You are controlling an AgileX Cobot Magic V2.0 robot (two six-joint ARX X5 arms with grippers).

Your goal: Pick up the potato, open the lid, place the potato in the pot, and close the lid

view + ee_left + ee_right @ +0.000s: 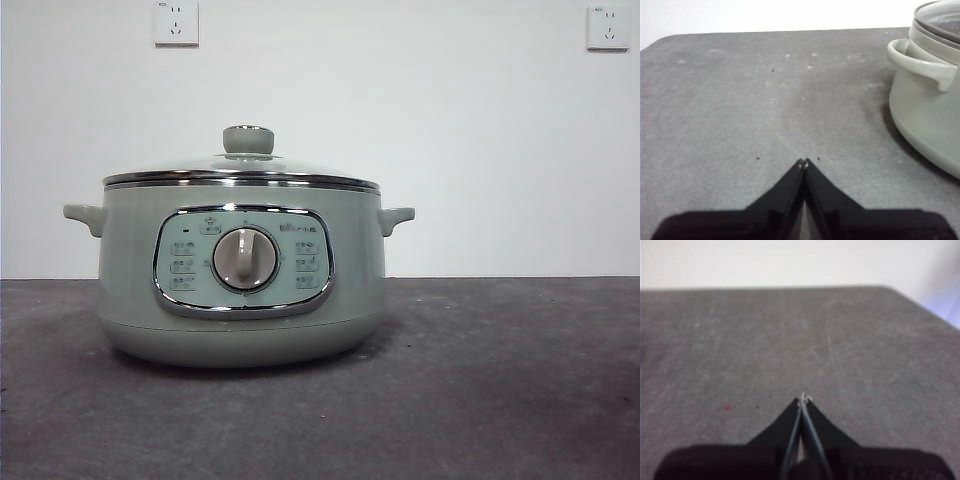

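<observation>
**Operator:** Report the state of both tools.

**Technician:** The left gripper [804,162] has its two black jaws pressed together at the tips. It holds nothing and hangs over the bare grey table [740,115]. The right gripper [802,400] is in the same condition: jaws meeting at a point, nothing between them, only grey table surface ahead of it. Neither arm appears in the front view.

**Operator:** Location and orientation of the pot?

**Technician:** The pot [240,285] stands upright on the table, left of centre in the front view. Its chrome-framed control panel [242,262] and central dial [245,259] face the front camera. The two side handles [397,218] project level, one to each side, so the handle axis runs across the view. In the left wrist view the pot sits near the left gripper, off to one side, with one handle turned toward that camera.

**Operator:** Lid?

**Technician:** The lid [215,167] is seated on the pot, its steel rim flush all round the top edge, and the knob [248,139] points straight up.

**Operator:** Potato?

**Technician:** No view shows it. Whether it lies inside the pot cannot be determined through the glass.

**Operator:** Background?

**Technician:** A white wall with two sockets [176,22].
</observation>
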